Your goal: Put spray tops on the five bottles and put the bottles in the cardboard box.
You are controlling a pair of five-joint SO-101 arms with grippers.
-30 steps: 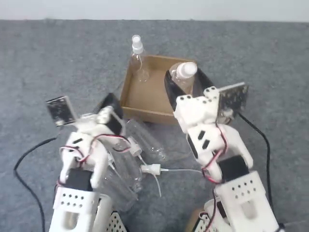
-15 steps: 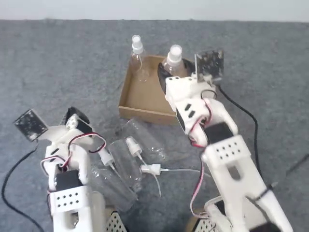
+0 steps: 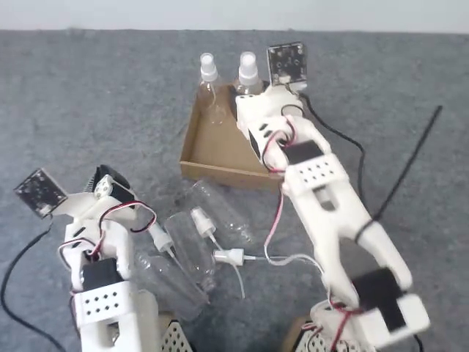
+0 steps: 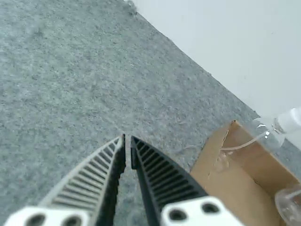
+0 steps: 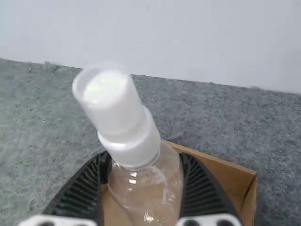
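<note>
Cardboard box, brown and open-topped, sits on the grey desk. In the box's far left corner a standing bottle is upright, its long axis vertical and its white spray top pointing up. Just beside it, along the box's far wall, the held bottle is also upright with its spray top uppermost. The right gripper is clamped on the clear body just below the white collar, with 1 black finger on each side. Whether the base touches the box floor cannot be told.

In front of the box's near wall, 3 lying bottles rest on their sides on the desk, clear and crowded together. The one nearest the box has its long axis at a slant to that wall; which end is its neck I cannot tell. A loose spray top lies farther out from the box, its thin dip tube running roughly parallel to the near wall. 2 more white spray tops lie among the bottles.

The left gripper is well off the box's near left corner, its jaws almost together with only a thin slit and nothing between them.
</note>
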